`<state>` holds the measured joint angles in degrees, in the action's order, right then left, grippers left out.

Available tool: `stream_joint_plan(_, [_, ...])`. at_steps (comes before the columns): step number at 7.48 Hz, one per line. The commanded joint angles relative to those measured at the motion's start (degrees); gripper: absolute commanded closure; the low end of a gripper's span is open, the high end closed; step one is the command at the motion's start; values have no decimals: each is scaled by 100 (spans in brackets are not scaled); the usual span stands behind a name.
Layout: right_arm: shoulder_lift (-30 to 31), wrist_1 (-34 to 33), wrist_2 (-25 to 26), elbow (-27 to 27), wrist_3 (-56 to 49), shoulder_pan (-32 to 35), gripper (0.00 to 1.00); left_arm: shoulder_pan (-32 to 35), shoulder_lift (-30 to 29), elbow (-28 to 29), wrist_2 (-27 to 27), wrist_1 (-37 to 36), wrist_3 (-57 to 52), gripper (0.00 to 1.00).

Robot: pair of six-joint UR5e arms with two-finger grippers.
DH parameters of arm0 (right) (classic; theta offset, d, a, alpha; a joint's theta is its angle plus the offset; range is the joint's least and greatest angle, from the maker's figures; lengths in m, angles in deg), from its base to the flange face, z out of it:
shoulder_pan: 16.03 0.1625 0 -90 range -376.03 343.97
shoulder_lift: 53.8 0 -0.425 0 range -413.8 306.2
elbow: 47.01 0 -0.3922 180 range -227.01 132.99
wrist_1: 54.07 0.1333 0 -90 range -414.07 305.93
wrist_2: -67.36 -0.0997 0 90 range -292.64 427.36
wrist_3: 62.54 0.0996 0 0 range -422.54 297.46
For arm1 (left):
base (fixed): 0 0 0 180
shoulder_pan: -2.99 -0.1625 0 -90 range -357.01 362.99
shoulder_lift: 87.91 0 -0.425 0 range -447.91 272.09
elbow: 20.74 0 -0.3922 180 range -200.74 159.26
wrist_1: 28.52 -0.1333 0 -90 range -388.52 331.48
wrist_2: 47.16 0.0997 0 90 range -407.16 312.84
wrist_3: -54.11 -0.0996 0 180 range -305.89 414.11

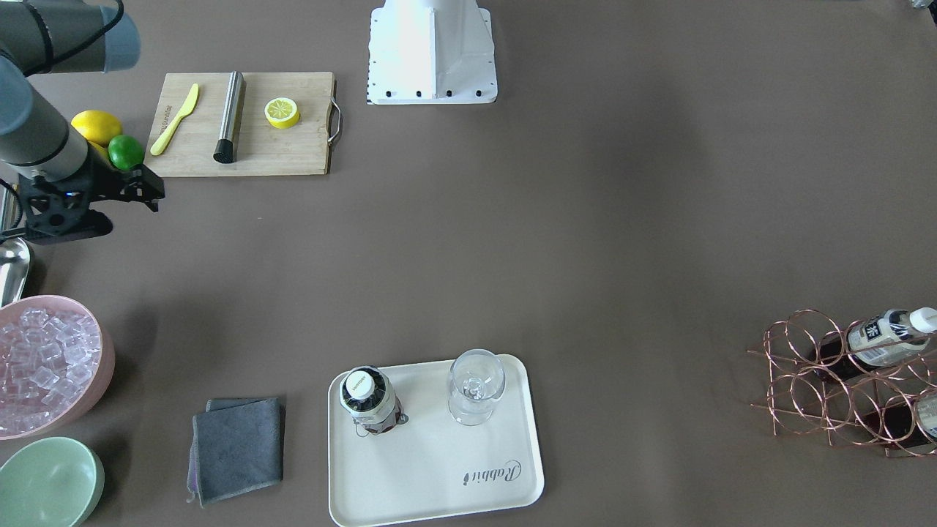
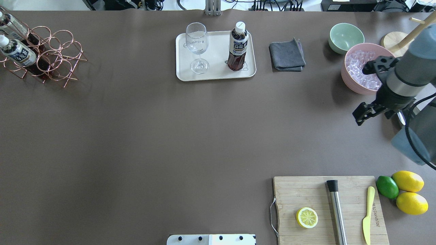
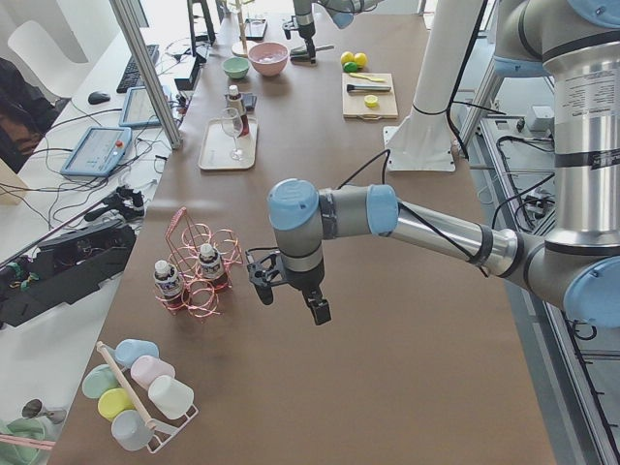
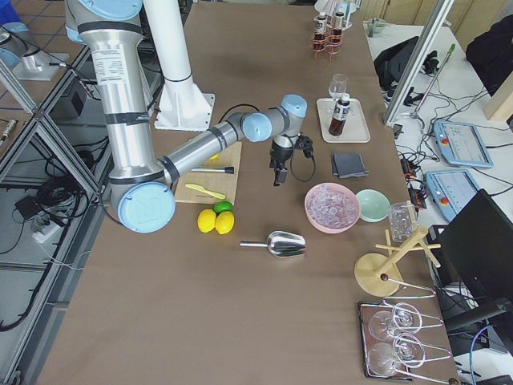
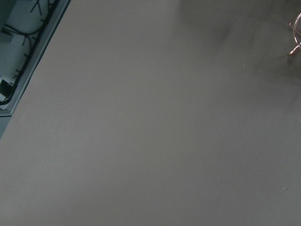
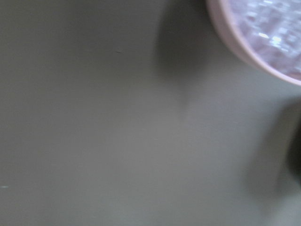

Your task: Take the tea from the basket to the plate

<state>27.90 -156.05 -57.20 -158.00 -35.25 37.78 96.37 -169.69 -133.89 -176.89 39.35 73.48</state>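
One tea bottle (image 2: pixel 237 47) stands upright on the cream plate (image 2: pixel 218 73), next to a wine glass (image 2: pixel 197 46); it also shows in the front view (image 1: pixel 370 399) on the plate (image 1: pixel 439 476). Two more tea bottles (image 2: pixel 15 51) lie in the copper wire basket (image 2: pixel 51 58) at the table's left end. My left gripper (image 3: pixel 291 300) hangs over bare table beside the basket (image 3: pixel 199 281), holding nothing; it is open. My right gripper (image 2: pixel 357 118) is open and empty, in front of the pink ice bowl (image 2: pixel 361 68).
A grey cloth (image 2: pixel 286 56) and a pale green bowl (image 2: pixel 345 36) lie right of the plate. A wooden cutting board (image 2: pixel 327 207) holds a lemon half, a metal tool and a yellow knife. Two lemons and a lime (image 2: pixel 387 186) sit beside it. A metal scoop (image 4: pixel 276 243) lies near the ice bowl.
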Motion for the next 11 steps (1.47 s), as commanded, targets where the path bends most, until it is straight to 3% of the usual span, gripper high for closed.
stream_joint_plan(1, [1038,-138,-103,312,-914,1486,0,-21,584,144,-726,1298,-74,1])
stream_joint_plan(3, [1208,-129,-269,1242,-2311,2673,0,-145,400,232,-703,1325,-65,1])
stream_joint_plan(4, [1217,-112,-523,1673,-2395,3070,0,-301,208,449,-703,1412,-65,1])
stream_joint_plan(6, [1208,361,-596,1826,-2387,3171,0,-740,92,443,-651,1430,-100,1])
stream_joint_plan(7, [1156,372,-596,1818,-2334,3162,0,-838,22,390,-346,1387,-100,1])
stream_joint_plan(11, [1129,1591,-657,2300,-1695,3154,0,-830,47,434,-369,1378,-91,1])
